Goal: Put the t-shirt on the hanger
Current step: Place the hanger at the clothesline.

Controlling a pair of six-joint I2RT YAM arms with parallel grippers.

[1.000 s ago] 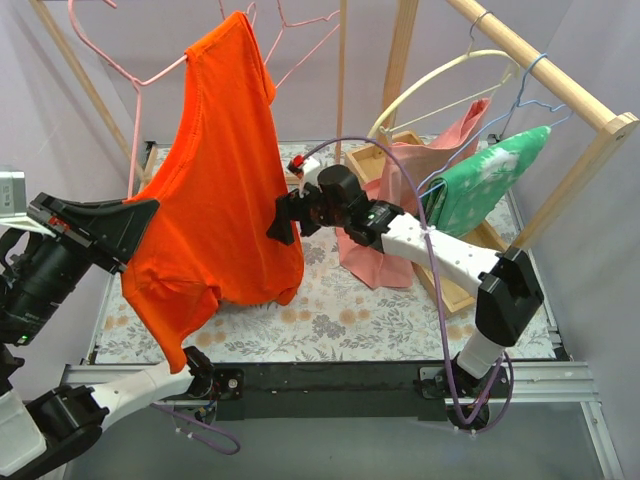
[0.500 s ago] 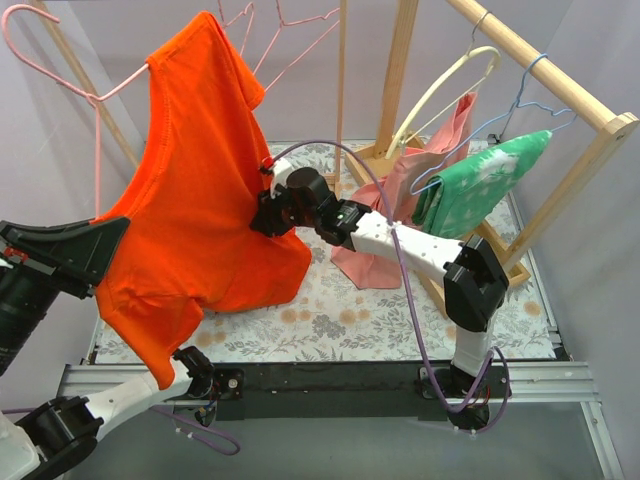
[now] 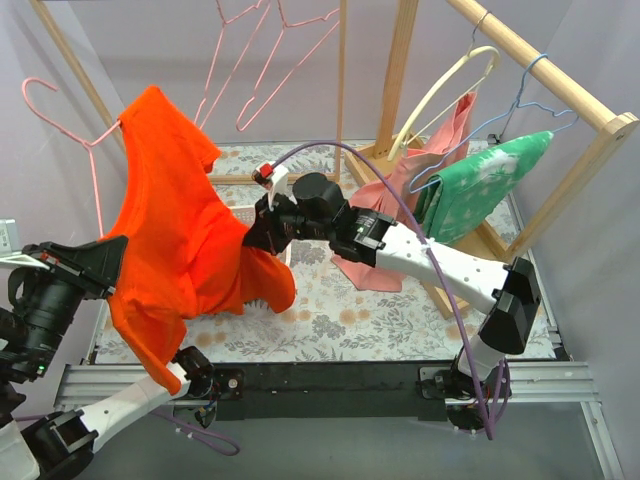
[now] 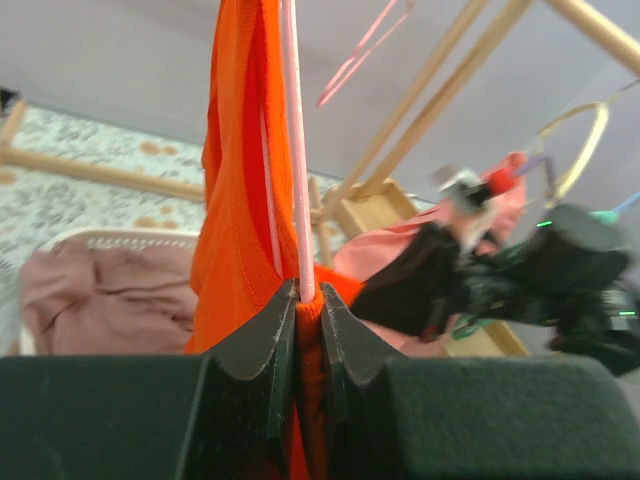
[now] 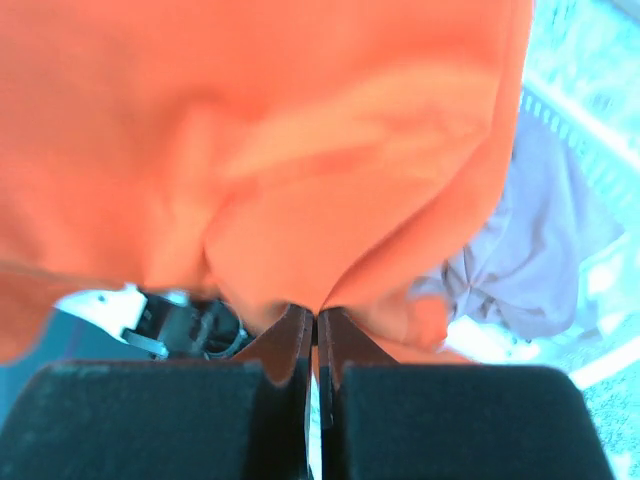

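The orange-red t-shirt (image 3: 175,250) hangs draped over a thin pink wire hanger (image 3: 95,150), whose hook sticks out at the upper left. My left gripper (image 3: 108,256) is shut at the shirt's left edge. In the left wrist view its jaws (image 4: 306,300) pinch a fold of t-shirt (image 4: 235,200), with the hanger wire (image 4: 293,150) rising straight out of them. My right gripper (image 3: 262,232) reaches in from the right and is shut on the shirt's lower right part. In the right wrist view its jaws (image 5: 316,320) are closed on a fold of the t-shirt (image 5: 270,150).
Two more pink hangers (image 3: 255,60) hang from the back rail. On the right rail are a cream hanger (image 3: 440,90) with a dusty-pink cloth (image 3: 400,190) and a light-blue hanger (image 3: 535,95) with a green garment (image 3: 480,185). A wooden post (image 3: 398,70) stands behind my right arm.
The hanger and t-shirt have swung left and dropped lower with my left arm. My right gripper followed to the left and closed on the shirt's cloth.
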